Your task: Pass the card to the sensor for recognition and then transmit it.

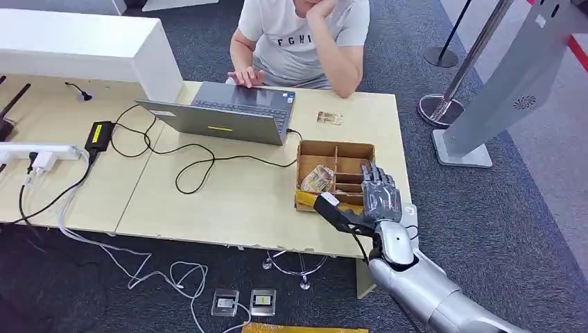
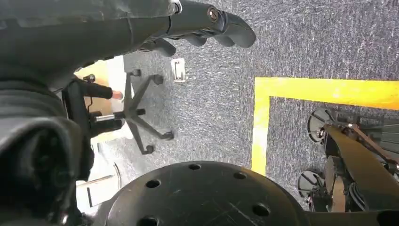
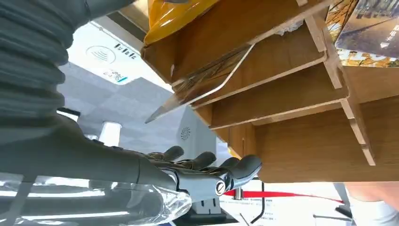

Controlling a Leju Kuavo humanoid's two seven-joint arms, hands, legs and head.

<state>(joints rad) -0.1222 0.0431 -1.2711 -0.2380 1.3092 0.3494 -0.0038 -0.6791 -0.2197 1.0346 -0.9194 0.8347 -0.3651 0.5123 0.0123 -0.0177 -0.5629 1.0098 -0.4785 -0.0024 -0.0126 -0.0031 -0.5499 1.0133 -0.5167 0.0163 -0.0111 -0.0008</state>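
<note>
A wooden divided box (image 1: pixel 335 149) stands near the table's right edge, with colourful cards (image 1: pixel 317 179) in its left compartment. My right hand (image 1: pixel 380 193) hovers over the box's right-hand slots, fingers stretched out and holding nothing. In the right wrist view a clear card (image 3: pixel 207 81) leans in a slot of the box (image 3: pixel 301 141), apart from my fingers (image 3: pixel 207 165). A white card sensor (image 3: pixel 101 54) lies beside the box, at the table edge (image 1: pixel 410 211). My left hand (image 2: pixel 197 23) hangs above the floor with nothing in it.
A person sits behind the table at a grey laptop (image 1: pixel 229 114). A small card (image 1: pixel 329 118) lies on the table behind the box. Cables (image 1: pixel 187 163) trail across the table's middle and left. A grey kiosk stand (image 1: pixel 499 104) rises to the right on the carpet.
</note>
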